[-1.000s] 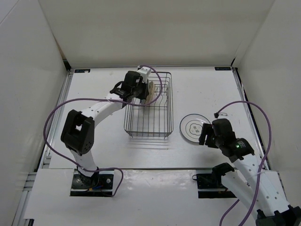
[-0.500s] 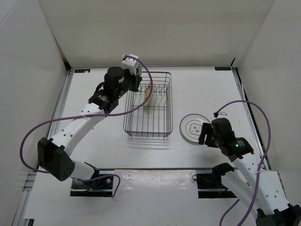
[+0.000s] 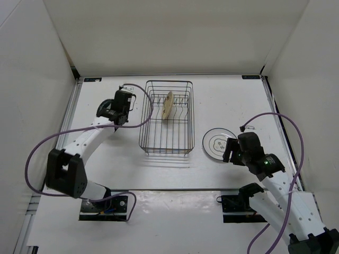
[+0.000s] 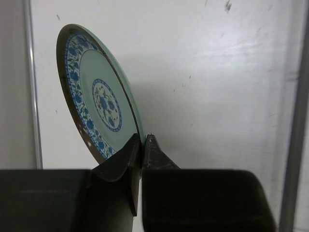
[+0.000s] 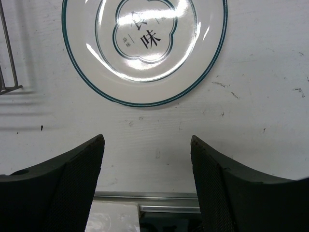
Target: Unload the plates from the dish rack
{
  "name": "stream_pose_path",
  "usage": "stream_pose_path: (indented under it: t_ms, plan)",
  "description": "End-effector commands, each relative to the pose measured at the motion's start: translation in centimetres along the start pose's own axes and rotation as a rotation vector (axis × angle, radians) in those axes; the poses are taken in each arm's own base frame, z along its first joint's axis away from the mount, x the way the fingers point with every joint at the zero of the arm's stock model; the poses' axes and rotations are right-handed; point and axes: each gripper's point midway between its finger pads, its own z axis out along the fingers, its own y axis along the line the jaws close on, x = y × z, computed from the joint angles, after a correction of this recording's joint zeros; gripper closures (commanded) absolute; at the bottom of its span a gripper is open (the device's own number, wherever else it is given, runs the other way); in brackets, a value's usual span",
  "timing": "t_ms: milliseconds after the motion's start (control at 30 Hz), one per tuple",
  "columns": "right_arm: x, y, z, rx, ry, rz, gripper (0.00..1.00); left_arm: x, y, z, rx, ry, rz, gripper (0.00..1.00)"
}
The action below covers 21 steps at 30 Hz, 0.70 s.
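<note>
My left gripper is left of the dish rack, over the table. In the left wrist view it is shut on the lower rim of the blue-teal plate, which is held on edge above the table. I can make out only the edge of this plate in the top view, partly hidden by the gripper. The cream-tan plate stands upright in the far part of the rack. The white plate with its thin dark ring lies flat on the table right of the rack. My right gripper is open and empty just near of it, and the right wrist view shows the gripper and the plate.
White walls enclose the table on the left, far and right sides. A corner of the rack's wire shows at the left of the right wrist view. Purple cables trail from both arms.
My left arm has swung left out of the rack, carrying the blue-teal plate with it. The right arm and the white plate have not moved.
</note>
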Motion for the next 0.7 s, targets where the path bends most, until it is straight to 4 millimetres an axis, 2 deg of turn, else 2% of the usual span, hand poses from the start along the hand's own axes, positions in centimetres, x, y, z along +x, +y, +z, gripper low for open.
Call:
stream_pose_path:
  t_ms: [0,100,167,233,267,300,367,500,600,667]
  plan:
    - [-0.1,0.2,0.3,-0.008,-0.007,-0.010,0.25,1.8,-0.4,1.5,-0.027,0.079,-0.018,0.99]
    - [-0.3,0.2,0.1,-0.011,-0.018,-0.004,0.25,3.2,-1.3,3.4,-0.020,0.168,-0.007,0.99]
    - [-0.1,0.1,0.2,-0.008,-0.011,-0.008,0.25,4.8,-2.1,4.4,-0.016,0.237,0.000,0.99]
    - [-0.2,0.1,0.2,-0.005,-0.012,-0.009,0.25,5.6,-2.8,4.8,0.003,0.269,0.013,0.95]
    - [-0.2,0.1,0.2,-0.003,-0.011,-0.005,0.25,6.4,-2.9,5.1,0.006,0.289,0.007,0.90]
    - [-0.2,0.1,0.2,-0.004,-0.011,-0.009,0.25,6.6,-3.1,5.2,0.010,0.292,0.009,0.78]
    - [-0.1,0.1,0.3,-0.002,-0.009,-0.007,0.25,6.8,-3.4,5.4,0.013,0.292,-0.006,0.75]
    - [-0.1,-0.1,0.3,0.004,-0.008,-0.005,0.25,7.2,-4.0,5.6,0.040,0.304,-0.013,0.54]
    - [-0.3,0.0,0.2,0.000,-0.018,-0.005,0.24,7.3,-4.2,5.6,0.041,0.323,-0.013,0.47]
    - [-0.2,0.0,0.2,0.002,-0.016,-0.005,0.24,7.2,-4.1,5.5,0.038,0.327,-0.020,0.37]
